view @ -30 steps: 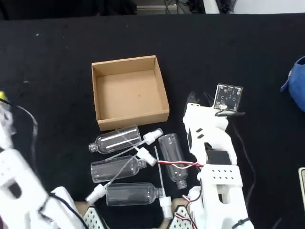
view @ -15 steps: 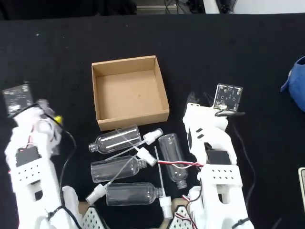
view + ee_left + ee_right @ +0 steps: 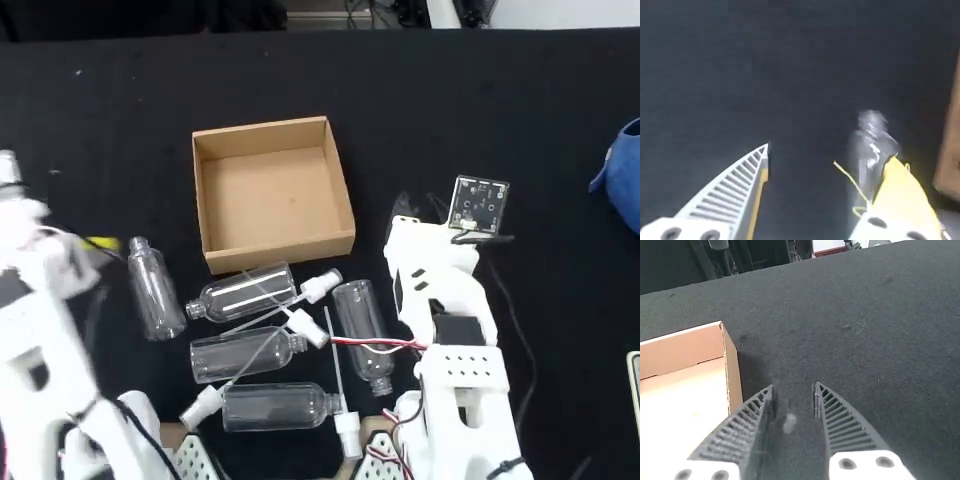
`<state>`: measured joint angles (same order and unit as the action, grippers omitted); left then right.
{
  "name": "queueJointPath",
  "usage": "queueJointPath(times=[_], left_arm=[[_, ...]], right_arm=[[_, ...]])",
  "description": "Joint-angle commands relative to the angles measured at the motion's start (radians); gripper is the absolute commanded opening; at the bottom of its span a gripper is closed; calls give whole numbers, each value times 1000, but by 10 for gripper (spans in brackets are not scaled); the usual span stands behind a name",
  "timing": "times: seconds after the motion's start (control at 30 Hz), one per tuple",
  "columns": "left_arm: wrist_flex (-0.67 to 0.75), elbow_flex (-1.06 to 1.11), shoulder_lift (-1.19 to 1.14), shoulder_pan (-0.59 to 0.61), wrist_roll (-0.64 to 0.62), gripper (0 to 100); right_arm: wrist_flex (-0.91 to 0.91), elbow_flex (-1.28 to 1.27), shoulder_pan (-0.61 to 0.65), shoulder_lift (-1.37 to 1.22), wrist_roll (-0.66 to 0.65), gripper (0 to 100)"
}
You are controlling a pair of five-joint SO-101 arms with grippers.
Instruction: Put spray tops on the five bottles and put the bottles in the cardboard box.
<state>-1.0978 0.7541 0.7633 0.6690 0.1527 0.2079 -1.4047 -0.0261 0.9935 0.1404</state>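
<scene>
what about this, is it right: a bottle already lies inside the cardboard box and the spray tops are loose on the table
Not quite. The high view shows no bottle inside the cardboard box; all five bottles lie on the table outside it. The spray tops are indeed loose on the table.

The high camera is looking steeply down on the black tabletop (image 3: 500, 110) from above its near edge, taking in the whole work area around the cardboard box (image 3: 272, 190). The left wrist camera is riding behind the left hand (image 3: 829, 152), facing down and close over the tabletop, and it is sharing with the high view the bottle (image 3: 155, 288) lying left of the box. The right wrist camera is looking low past the right hand (image 3: 793, 386) toward the far edge, sharing the box's right wall.
</scene>
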Motion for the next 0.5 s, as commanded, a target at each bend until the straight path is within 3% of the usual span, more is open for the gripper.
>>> queueJointPath(times=[0.0,0.2,0.47], left_arm=[[-18,-278,-230,234,31,225],[-21,-602,-605,444,23,220],[-21,-963,-934,553,23,220]], right_arm=[[-29,12,17,-4,-5,109],[-31,12,18,-4,-5,109],[-31,12,18,-5,-5,109]])
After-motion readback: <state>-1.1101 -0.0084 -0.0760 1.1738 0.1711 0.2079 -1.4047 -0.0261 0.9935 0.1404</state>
